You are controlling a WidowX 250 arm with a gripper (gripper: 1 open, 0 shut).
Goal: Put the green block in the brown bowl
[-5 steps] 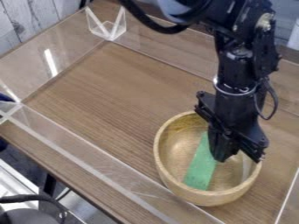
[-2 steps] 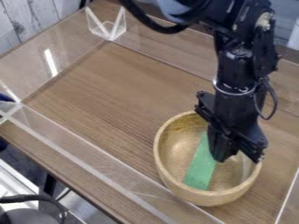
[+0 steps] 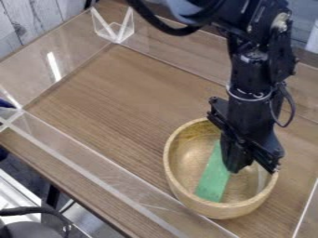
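Green flat rectangular block (image 3: 215, 177) slants inside the round tan wooden bowl (image 3: 174, 149), its upper end beside the closed, downward-pointing black gripper (image 3: 248, 160).

The table (image 3: 112, 93) under me is light brown wood grain, fenced by a low clear plastic wall (image 3: 74, 153) along its near edge. The brown bowl (image 3: 172, 160) sits directly on the wood, close to the near right corner, just inside that wall. At the far edge stands a small clear plastic piece (image 3: 114, 26); I cannot tell whether it rests on the wood.
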